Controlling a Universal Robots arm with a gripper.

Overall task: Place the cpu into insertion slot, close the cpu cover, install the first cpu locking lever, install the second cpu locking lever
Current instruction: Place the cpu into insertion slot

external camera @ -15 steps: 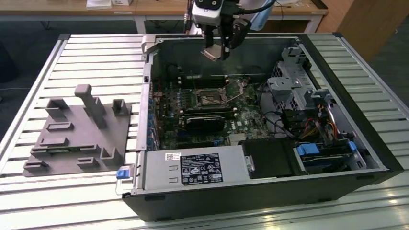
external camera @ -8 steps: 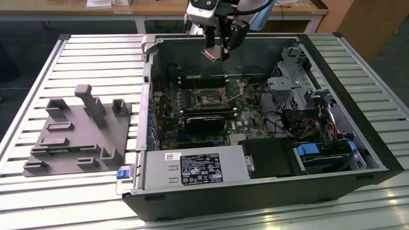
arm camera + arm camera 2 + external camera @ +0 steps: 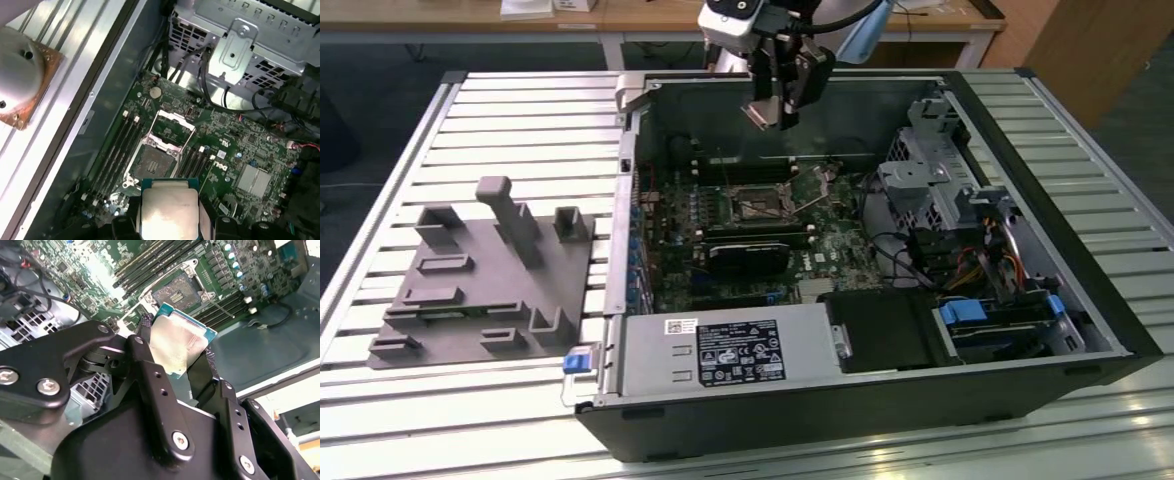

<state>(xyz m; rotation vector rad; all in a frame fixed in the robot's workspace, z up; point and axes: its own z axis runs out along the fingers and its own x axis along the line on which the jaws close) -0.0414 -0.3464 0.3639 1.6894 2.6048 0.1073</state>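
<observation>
Label [image 3: 738, 353] on power supply [image 3: 647, 365], print seemingly unreadable

Bright, even light; glare on cpu [image 3: 176, 347] lid, motherboard [image 3: 102, 272] patch blown out; case [image 3: 881, 110] interior shadowed.

You're working in a robotics lab or test workshop, not a home or an office. Your counter [image 3: 507, 120] is a bed of slatted aluminium profiles. On it lies an opened desktop computer case [image 3: 854, 400] with its motherboard [image 3: 235, 145] laid bare, and just beside the case sits a grey moulded parts fixture [image 3: 480, 280]. An industrial arm [image 3: 740, 20] hangs over the case, its tool [image 3: 771, 118] pinching a bare cpu [image 3: 169, 212] above the board. Plain wooden desks [image 3: 654, 18] stand behind the counter.
</observation>
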